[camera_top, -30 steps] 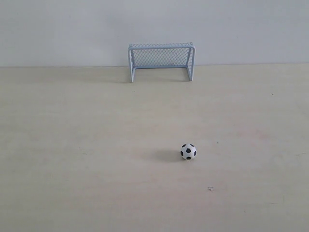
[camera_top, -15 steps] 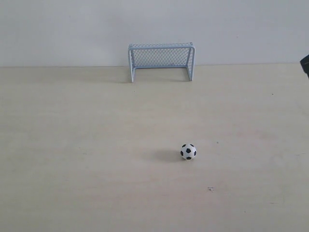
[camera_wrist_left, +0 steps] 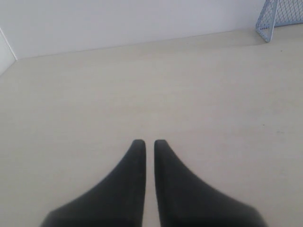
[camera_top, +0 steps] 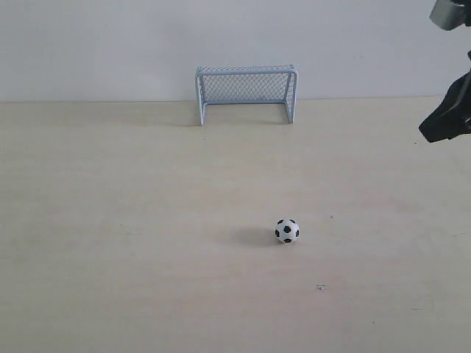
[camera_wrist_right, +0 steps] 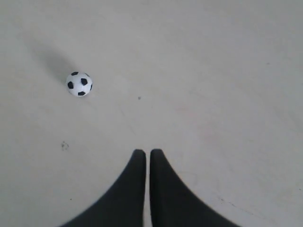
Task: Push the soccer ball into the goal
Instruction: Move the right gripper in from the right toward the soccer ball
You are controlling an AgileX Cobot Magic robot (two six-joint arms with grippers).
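The soccer ball [camera_top: 287, 231], white with black patches, rests on the pale table a little right of centre; it also shows in the right wrist view [camera_wrist_right: 79, 83]. The goal [camera_top: 246, 93], pale blue with mesh netting, stands at the back against the wall, and one corner of the goal [camera_wrist_left: 280, 16] shows in the left wrist view. My right gripper [camera_top: 434, 132] hangs at the right edge, far from the ball, shut and empty, with its black fingers nearly touching [camera_wrist_right: 147, 152]. My left gripper [camera_wrist_left: 147, 142] is shut and empty too, and out of sight in the exterior view.
The pale table [camera_top: 147, 220] runs back to a white wall [camera_top: 110, 44]. A small dark speck [camera_top: 321, 287] marks the surface in front of the ball.
My right arm has come into the exterior view from the right edge and reaches further in than half a second ago. Ball and goal have not moved.
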